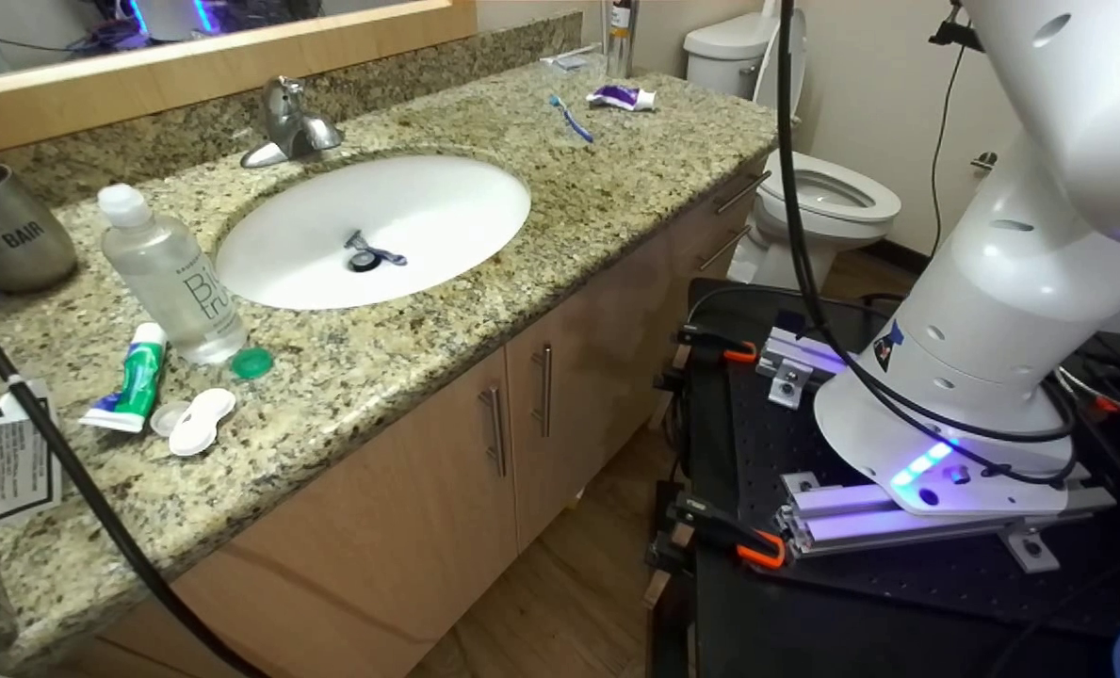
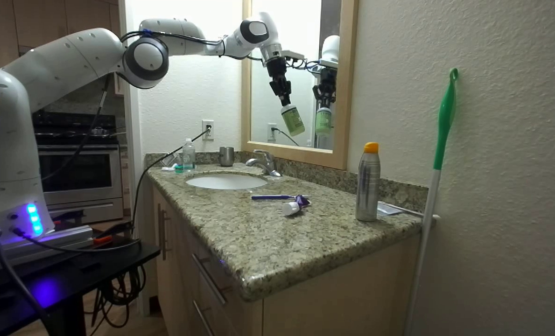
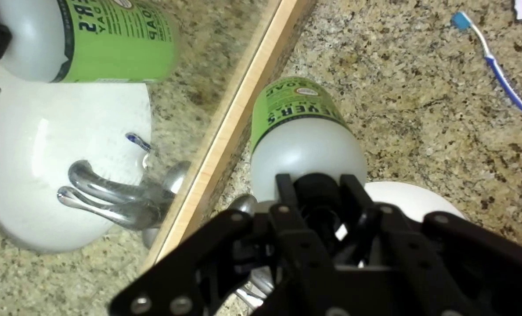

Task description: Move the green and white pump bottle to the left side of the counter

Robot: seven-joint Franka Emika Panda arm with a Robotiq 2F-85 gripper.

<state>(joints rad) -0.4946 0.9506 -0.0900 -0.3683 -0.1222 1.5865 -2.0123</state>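
Observation:
The green and white pump bottle [image 2: 292, 121] hangs tilted in the air in front of the mirror, well above the counter [image 2: 249, 228]. It has a green label and a whitish upper part. My gripper [image 2: 284, 97] is shut on its black neck. In the wrist view the fingertips [image 3: 317, 180] sit on both sides of the black collar, with the bottle [image 3: 307, 140] pointing away beyond them. The pump head is hidden among the fingers. Bottle and gripper are out of the exterior view that shows the counter [image 1: 616, 169] from the front.
The sink [image 1: 465, 193] holds a razor [image 1: 376, 252]. The faucet [image 1: 291, 132] and mirror frame [image 2: 300, 154] are behind it. At one end stand a clear bottle [image 1: 173, 273], a metal cup [image 1: 13, 231] and a green tube [image 1: 140, 377]. A spray can [image 2: 368, 186] and toothbrush [image 2: 272, 197] lie toward the opposite end.

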